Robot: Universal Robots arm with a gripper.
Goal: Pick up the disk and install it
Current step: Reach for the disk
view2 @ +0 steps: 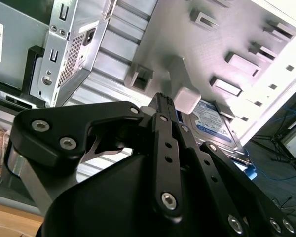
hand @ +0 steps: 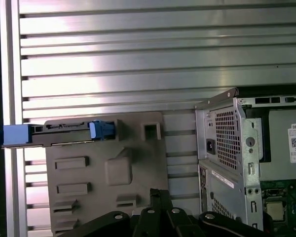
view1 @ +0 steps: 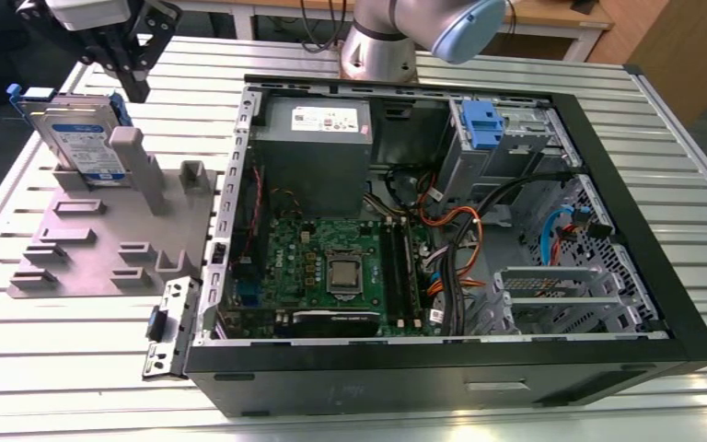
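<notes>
Hand (view1: 133, 87) with fingers close together, holding nothing, hovering near the top edge of the disk (view1: 84, 138); disk upright on its edge in a slot of the grey holder (view1: 96, 249) on the tabletop (view1: 59, 368), at the exterior view's left of the open computer case (view1: 452, 373).

I see the arm (view1: 385, 41) as a smooth silver-grey tube with a pale blue joint cap (view1: 470, 26). The gripper (view2: 166, 106) is matte black, built of flat linkage bars (view2: 167, 148) dotted with small holes and pinned by shiny silver screws (view2: 168, 199), with a white block (view1: 84, 11) above.
</notes>
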